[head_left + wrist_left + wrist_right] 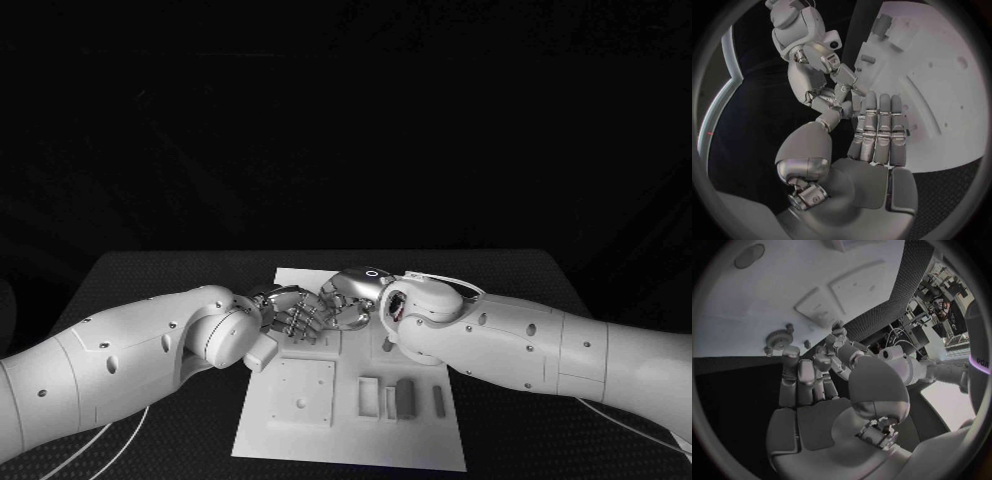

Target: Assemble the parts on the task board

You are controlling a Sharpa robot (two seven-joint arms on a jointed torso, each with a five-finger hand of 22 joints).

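The white task board (418, 440) lies in the middle of the black table. My two hands meet over its far half. My left hand (289, 312) is mostly closed over the board (942, 100), most likely with a small thing in its fingers. My right hand (355, 296) reaches in from the other side. Its fingertips (789, 357) are clear of a small gear-shaped part (776, 339) on the board (754, 300). They do not grip the gear. A square plate (303, 392) and three small bar parts (405, 397) lie on the board's near half.
Two raised square plates (851, 285) and a round hole (748, 256) mark the board beyond the right hand. Black table (159, 275) surrounds the board on all sides. White cables (123, 440) trail under the left arm.
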